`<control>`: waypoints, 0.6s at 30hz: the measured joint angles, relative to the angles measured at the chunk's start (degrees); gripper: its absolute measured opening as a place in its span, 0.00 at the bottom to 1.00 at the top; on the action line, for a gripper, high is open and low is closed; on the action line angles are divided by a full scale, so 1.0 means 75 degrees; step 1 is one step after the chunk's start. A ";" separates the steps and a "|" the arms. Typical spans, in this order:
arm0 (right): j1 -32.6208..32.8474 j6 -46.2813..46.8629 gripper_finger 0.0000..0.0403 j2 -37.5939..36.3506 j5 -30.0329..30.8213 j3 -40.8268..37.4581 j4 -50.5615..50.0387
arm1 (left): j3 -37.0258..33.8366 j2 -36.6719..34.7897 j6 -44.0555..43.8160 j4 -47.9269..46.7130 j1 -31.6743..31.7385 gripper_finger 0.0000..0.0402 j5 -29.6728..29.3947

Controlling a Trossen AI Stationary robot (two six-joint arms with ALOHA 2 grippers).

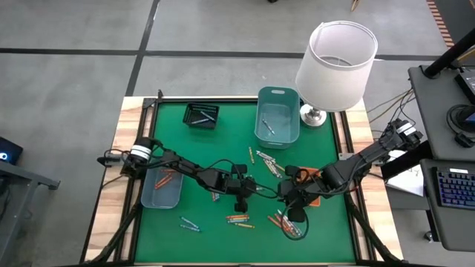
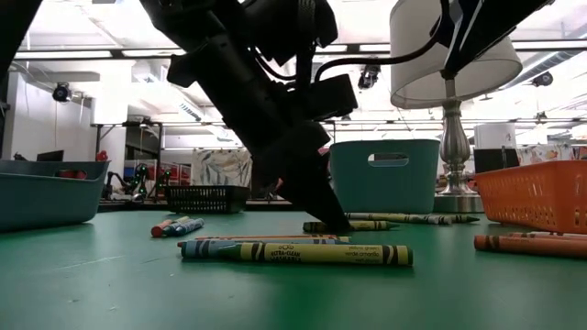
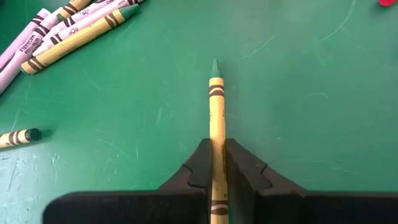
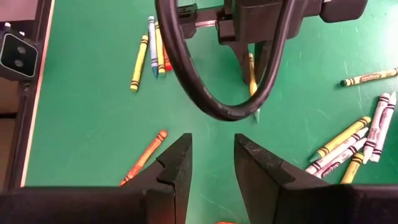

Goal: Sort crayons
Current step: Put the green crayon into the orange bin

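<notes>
Crayons lie scattered over the green mat (image 1: 215, 237): a pale bunch (image 1: 267, 162), orange ones (image 1: 237, 219) and blue ones (image 1: 189, 224). My left gripper (image 3: 216, 158) is low over the mat's middle (image 1: 241, 202) and shut on a yellow crayon with a green tip (image 3: 216, 106). To its right my right gripper (image 4: 211, 155) hangs open above the mat (image 1: 295, 210), nothing between its fingers. The held crayon (image 4: 252, 81) shows there under the left gripper. My left gripper pinches the yellow crayon between its two fingers, on the wrapper's rear half (image 3: 216, 146). The crayon runs along the fingers, green tip (image 3: 215, 65) pointing ahead. The fingers (image 2: 326, 206) slant down from the table's left. The crayon appears to lie flat on the mat.
A grey-blue tray (image 1: 162, 187) with orange crayons sits at the left. At the back stand a black basket (image 1: 201, 116) and a teal bin (image 1: 277, 116). An orange basket (image 2: 537, 194) stands under the right arm, and a lamp (image 1: 334, 63) at the far right corner.
</notes>
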 joint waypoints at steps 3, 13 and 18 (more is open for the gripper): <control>0.0000 -0.0067 0.27 0.0000 0.0080 0.0000 0.0000 | -0.0026 -0.0112 0.0088 -0.0010 0.0003 0.01 -0.0013; 0.0000 -0.1151 0.27 -0.0011 0.0809 -0.0418 0.1322 | -0.0466 -0.1851 0.1010 0.0145 0.0148 0.00 -0.0490; 0.0000 -0.2111 0.27 -0.0012 0.0839 -0.0938 0.3040 | -0.1454 -0.3274 0.1253 0.1677 0.0136 0.00 -0.0552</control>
